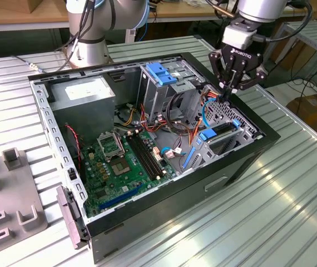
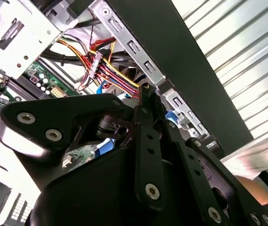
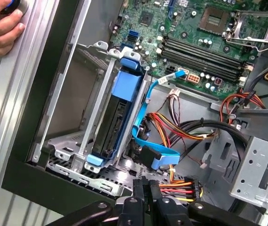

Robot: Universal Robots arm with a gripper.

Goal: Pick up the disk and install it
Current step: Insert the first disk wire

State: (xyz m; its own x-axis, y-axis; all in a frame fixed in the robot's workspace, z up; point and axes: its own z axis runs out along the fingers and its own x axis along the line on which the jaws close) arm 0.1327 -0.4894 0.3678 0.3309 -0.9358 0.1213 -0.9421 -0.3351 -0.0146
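An opened desktop computer case (image 1: 164, 167) is seen lying on its side on a ribbed metal bench (image 1: 292, 194), its green motherboard (image 1: 125, 161) exposed. The disk (image 3: 117, 125), clipped in its blue plastic frame, is shown seated on edge in the metal drive cage (image 3: 77, 155) at the corner of the case, on the exterior view's right, where its blue frame (image 1: 219, 132) can be made out. The gripper (image 1: 229, 89) is held just above that corner, over a cluster of cables, its fingers drawn together at the tips with something thin held between them; in the first wrist view the closed fingertips (image 3: 145, 188) are pictured beside a bundle of red, yellow and black wires (image 3: 181, 190) and a blue flat cable (image 3: 157, 157). A blue latch piece (image 1: 159, 73) is seen atop a second cage further back. A person's hand (image 3: 0, 28) is rested on the bench beside the case wall.
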